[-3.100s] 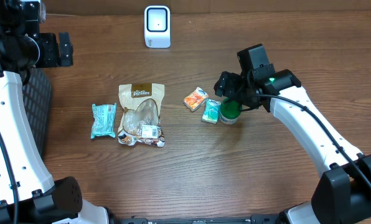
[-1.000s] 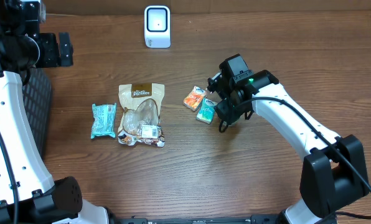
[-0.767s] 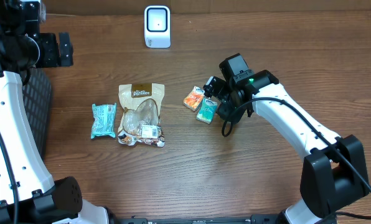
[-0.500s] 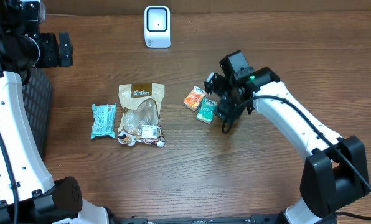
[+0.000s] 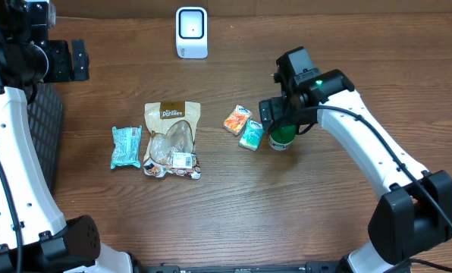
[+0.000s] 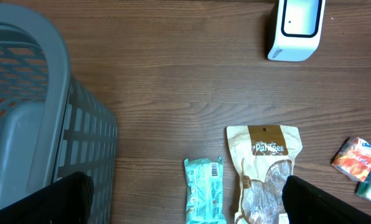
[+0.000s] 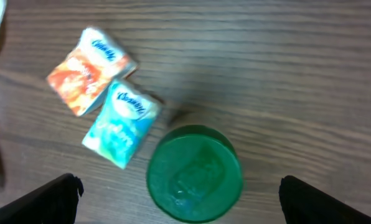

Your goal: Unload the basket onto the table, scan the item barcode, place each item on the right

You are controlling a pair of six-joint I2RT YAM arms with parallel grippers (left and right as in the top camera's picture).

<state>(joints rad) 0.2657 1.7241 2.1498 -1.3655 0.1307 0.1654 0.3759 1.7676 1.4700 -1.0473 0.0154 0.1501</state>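
- The green-lidded container (image 5: 280, 139) is found standing upright on the counter (image 5: 233, 220), right of centre; its round lid is seen from straight above in the right wrist view
- The right pincer (image 5: 281, 121) is held directly over the container; its fingers (image 7: 48, 199) are spread wide at either side of the lid, and nothing is gripped
- A teal packet (image 5: 252, 134) is laid just beside the container on its left; whether the two touch cannot be told; an orange packet (image 5: 238, 120) is set against the teal one's far corner
- A brown pouch (image 5: 172, 140) is laid flat near the middle of the counter, well apart from the container; a teal bar wrapper (image 5: 126, 146) is placed just left of the pouch
- The white scanner (image 5: 191, 32) is stood at the far edge of the counter, well apart from the container
- The left pincer (image 5: 70, 61) is held high at the far left, above a grey basket (image 6: 23, 124); its fingers are spread wide and nothing is carried
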